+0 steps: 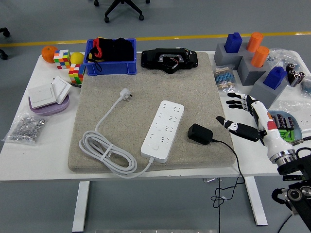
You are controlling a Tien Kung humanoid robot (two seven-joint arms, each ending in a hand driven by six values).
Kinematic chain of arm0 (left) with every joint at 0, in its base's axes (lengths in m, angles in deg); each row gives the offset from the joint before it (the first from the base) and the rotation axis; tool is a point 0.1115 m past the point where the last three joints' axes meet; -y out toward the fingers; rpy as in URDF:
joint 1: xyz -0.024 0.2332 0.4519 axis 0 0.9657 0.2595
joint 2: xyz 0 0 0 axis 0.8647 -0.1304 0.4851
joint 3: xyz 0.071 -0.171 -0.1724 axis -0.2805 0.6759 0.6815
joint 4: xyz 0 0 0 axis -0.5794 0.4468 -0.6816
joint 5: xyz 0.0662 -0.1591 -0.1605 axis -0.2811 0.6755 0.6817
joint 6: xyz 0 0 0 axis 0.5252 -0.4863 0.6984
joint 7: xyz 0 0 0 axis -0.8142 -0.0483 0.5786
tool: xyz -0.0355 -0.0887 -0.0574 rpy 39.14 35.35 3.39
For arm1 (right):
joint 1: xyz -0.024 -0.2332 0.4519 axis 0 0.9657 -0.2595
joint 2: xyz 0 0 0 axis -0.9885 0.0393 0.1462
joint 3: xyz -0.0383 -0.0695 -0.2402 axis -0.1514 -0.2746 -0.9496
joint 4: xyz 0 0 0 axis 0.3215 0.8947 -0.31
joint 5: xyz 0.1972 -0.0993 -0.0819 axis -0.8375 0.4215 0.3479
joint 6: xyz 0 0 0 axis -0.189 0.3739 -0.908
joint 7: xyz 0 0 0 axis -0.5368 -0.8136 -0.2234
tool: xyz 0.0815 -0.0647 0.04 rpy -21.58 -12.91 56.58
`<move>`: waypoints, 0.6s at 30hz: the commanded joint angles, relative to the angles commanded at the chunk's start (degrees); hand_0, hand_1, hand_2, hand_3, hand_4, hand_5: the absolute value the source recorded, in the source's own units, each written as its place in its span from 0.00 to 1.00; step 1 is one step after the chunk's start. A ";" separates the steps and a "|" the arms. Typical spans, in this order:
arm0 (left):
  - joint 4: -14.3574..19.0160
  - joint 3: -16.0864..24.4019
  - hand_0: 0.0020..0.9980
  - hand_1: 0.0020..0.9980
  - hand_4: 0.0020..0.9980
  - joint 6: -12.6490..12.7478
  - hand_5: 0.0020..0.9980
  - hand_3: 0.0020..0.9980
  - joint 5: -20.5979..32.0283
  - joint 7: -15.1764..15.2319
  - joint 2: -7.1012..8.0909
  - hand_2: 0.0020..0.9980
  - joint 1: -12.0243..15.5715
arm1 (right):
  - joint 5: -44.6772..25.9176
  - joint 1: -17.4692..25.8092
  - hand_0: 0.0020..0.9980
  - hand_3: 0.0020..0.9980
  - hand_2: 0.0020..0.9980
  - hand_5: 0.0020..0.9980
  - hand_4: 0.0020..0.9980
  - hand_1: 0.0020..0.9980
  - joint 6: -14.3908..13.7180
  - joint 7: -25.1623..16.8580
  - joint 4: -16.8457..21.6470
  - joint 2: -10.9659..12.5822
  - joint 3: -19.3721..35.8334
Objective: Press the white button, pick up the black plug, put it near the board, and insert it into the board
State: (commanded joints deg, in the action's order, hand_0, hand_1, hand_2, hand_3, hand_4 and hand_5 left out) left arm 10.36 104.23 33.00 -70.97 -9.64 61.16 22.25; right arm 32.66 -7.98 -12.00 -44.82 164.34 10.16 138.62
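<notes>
A white power strip point(164, 129) lies on the grey felt mat point(146, 92), its round white button point(155, 145) near the front end. Its white cord point(104, 145) coils to the left and ends in a white plug point(126, 94). The black plug point(199, 134) rests on the mat just right of the strip, its thin black cable point(233, 155) running off the table's front edge. My right hand point(243, 116) hovers open at the mat's right edge, fingers spread, thumb pointing toward the black plug, a short gap apart. The left arm does not show.
A blue bin point(111, 63) and a black device point(169, 60) sit at the back of the mat. Cubes, an orange and switch plates point(48, 93) lie at left, a bag of nuts point(26, 127) in front. Grey blocks with blue and orange pegs point(252, 63) stand at right.
</notes>
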 joint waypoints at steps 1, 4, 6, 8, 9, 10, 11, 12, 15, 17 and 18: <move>0.00 0.00 0.71 0.67 0.67 0.00 0.27 0.68 0.00 0.00 0.00 0.59 0.00 | -0.03 -0.03 0.48 0.75 0.37 0.34 0.91 0.41 0.00 0.00 0.00 0.01 -0.13; 0.00 0.14 0.71 0.67 0.67 0.00 0.27 0.68 -0.13 -0.05 -0.04 0.59 0.09 | -0.29 -0.80 0.48 0.75 0.37 0.34 0.91 0.41 0.06 0.03 -0.15 0.37 -2.74; 0.00 0.21 0.71 0.67 0.67 0.01 0.27 0.68 -0.15 -0.08 -0.07 0.59 0.15 | -0.17 -1.32 0.44 0.74 0.34 0.32 0.91 0.37 0.17 0.02 -0.38 0.66 -4.63; 0.00 0.15 0.71 0.67 0.67 0.03 0.27 0.68 -0.07 -0.03 -0.06 0.59 0.15 | 0.00 -1.68 0.44 0.74 0.34 0.32 0.91 0.37 0.15 0.04 -0.51 0.81 -5.92; 0.00 0.24 0.71 0.67 0.67 0.05 0.27 0.68 -0.07 -0.04 -0.09 0.59 0.10 | 0.34 -2.04 0.44 0.74 0.34 0.32 0.91 0.37 0.16 0.11 -0.58 0.94 -6.88; 0.00 0.28 0.71 0.67 0.67 0.06 0.27 0.68 -0.07 -0.04 -0.10 0.59 0.08 | 0.59 -2.28 0.44 0.74 0.34 0.32 0.91 0.37 0.18 0.15 -0.63 1.02 -7.51; 0.00 0.15 0.71 0.67 0.67 0.05 0.27 0.68 0.05 -0.02 -0.10 0.59 0.07 | 1.46 -2.80 0.44 0.74 0.34 0.32 0.91 0.37 0.26 0.36 -0.75 1.15 -8.58; 0.00 0.15 0.71 0.67 0.67 0.05 0.27 0.68 0.05 -0.02 -0.10 0.59 0.07 | 2.13 -3.15 0.42 0.74 0.33 0.31 0.90 0.34 0.30 0.51 -0.81 1.22 -9.21; 0.00 0.29 0.71 0.67 0.67 0.06 0.27 0.68 -0.05 -0.05 -0.14 0.59 0.04 | 5.36 -4.50 0.42 0.74 0.33 0.31 0.90 0.34 0.35 1.27 -0.93 1.45 -11.22; 0.00 0.22 0.71 0.67 0.67 0.05 0.27 0.68 0.02 -0.03 -0.16 0.59 0.03 | 7.55 -5.47 0.42 0.74 0.33 0.31 0.90 0.34 0.32 1.96 -0.96 1.58 -12.42; 0.00 0.24 0.71 0.67 0.67 0.05 0.27 0.68 0.03 -0.03 -0.17 0.59 0.01 | 8.74 -5.94 0.33 0.73 0.27 0.31 0.87 0.25 0.36 2.29 -1.00 1.62 -12.91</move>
State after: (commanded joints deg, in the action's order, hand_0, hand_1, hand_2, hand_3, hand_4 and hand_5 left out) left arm 10.36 104.47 33.05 -70.94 -9.67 60.98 22.26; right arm 41.40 -13.92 -11.64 -42.53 163.34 11.78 125.71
